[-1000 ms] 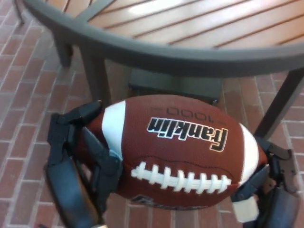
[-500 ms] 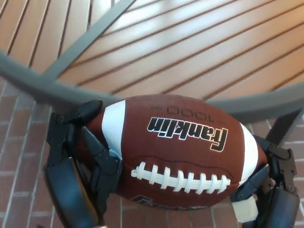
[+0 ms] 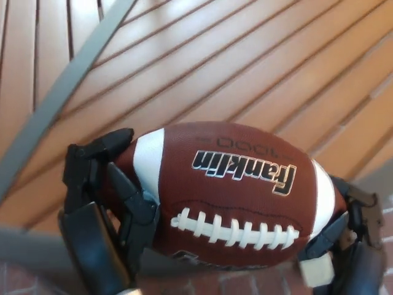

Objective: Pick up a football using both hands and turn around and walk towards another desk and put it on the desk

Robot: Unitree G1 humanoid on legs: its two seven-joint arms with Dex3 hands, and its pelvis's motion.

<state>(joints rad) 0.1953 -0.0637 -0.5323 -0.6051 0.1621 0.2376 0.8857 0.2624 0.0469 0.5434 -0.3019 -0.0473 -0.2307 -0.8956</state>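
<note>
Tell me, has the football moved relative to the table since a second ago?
Yes. The football has moved forward over the slatted table; earlier it was short of the table's rim, above the brick floor.

Both hands clamp the football [image 3: 227,190] at lower centre: left hand [image 3: 101,196] on its left end, right hand [image 3: 344,246] at lower right. Laces face up. A slatted table [image 3: 245,67] fills the frame behind.

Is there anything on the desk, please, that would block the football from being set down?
Nothing visible does. The football is clamped between the left robot hand and right robot hand, and the slatted desk showing around it is bare. The spot directly under the ball is hidden.
</note>
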